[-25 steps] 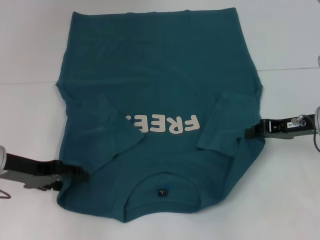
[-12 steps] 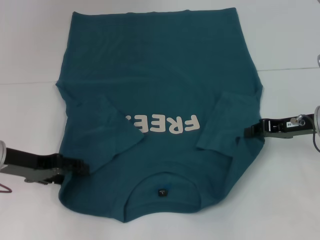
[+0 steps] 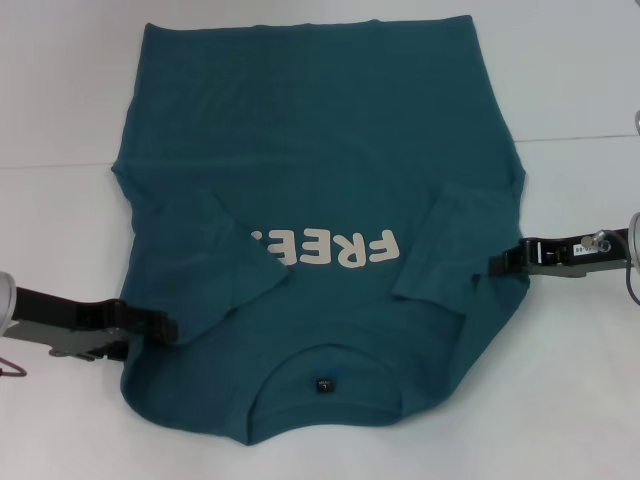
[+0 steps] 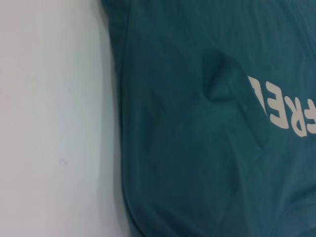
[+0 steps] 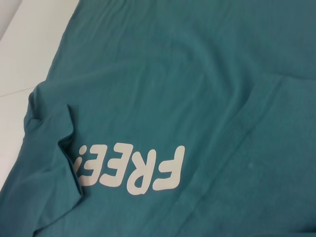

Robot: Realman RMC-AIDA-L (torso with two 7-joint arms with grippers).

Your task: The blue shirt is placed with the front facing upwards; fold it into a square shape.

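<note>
The blue shirt (image 3: 320, 150) lies flat and front up on the white table (image 3: 60, 100), with its neckline and dark tag (image 3: 323, 384) nearest me. Both short sleeves are folded inward over the chest, and the left one covers part of the cream letters (image 3: 330, 248). My left gripper (image 3: 165, 327) rests at the shirt's left edge, level with the folded sleeve, its tip over the fabric. At the right edge, beside the other folded sleeve, my right gripper (image 3: 497, 263) touches the cloth. The left wrist view shows the blue shirt (image 4: 197, 148) and bare table; the right wrist view is filled by the blue shirt (image 5: 197, 74).
Bare white table surrounds the shirt on all sides, with a thin seam (image 3: 580, 137) running across it. A small reddish hook or cable (image 3: 12, 368) shows under the left arm at the near left edge.
My left gripper has crept away from me along the shirt's left edge, and the shirt's near-left corner has shifted slightly with it. The right gripper has stayed put.
</note>
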